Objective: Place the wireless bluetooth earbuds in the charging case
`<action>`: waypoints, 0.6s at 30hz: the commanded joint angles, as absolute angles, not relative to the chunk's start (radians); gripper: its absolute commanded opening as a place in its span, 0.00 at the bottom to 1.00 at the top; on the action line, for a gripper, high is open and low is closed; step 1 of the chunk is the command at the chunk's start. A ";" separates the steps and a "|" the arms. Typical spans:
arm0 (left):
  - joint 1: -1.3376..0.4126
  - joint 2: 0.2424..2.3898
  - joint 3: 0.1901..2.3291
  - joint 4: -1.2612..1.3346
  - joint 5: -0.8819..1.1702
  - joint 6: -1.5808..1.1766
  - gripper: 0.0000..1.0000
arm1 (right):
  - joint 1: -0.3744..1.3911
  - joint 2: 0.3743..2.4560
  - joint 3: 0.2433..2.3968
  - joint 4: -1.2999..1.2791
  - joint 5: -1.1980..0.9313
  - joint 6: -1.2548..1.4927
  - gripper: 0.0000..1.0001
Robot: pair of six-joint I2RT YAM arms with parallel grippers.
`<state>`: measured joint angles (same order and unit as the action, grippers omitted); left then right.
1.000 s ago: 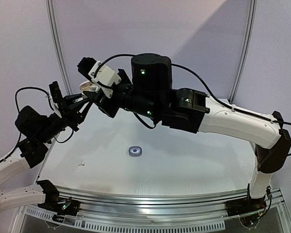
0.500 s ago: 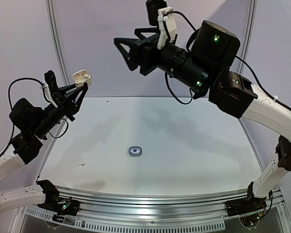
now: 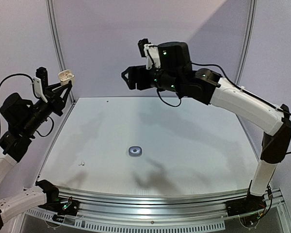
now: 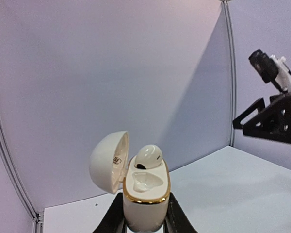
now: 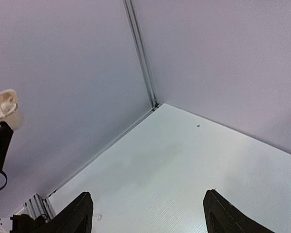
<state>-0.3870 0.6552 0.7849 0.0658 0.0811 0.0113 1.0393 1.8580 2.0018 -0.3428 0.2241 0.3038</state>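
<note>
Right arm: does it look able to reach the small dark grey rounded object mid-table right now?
Probably yes. The right gripper is open, empty and raised, the small dark grey rounded object lies alone, and the left gripper, holding the white gold-rimmed case, is far aside.

Bright, even, cool light fills every view, with a diagonal darker band across the back wall [image 3: 208, 43]. Faint, soft shadows lie on the white counter [image 3: 155, 177]. The wall posts [image 4: 2, 141] bow near the wrist views' edges.
</note>
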 commanded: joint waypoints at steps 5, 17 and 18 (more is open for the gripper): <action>-0.336 0.603 0.785 0.014 0.291 -0.087 0.00 | 1.035 1.836 1.948 -0.215 -0.196 0.242 0.83; -0.336 0.594 0.689 0.321 0.705 -0.466 0.00 | 1.049 1.718 1.835 -0.192 -0.342 0.259 0.95; -0.335 0.604 0.683 0.362 0.736 -0.496 0.00 | 1.055 1.696 1.802 -0.162 -0.344 0.247 0.94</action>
<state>-0.3454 0.5827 0.7174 0.1780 0.5499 -0.3096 1.0412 1.7855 1.8893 -0.2375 -0.2607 0.2436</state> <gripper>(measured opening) 0.238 0.956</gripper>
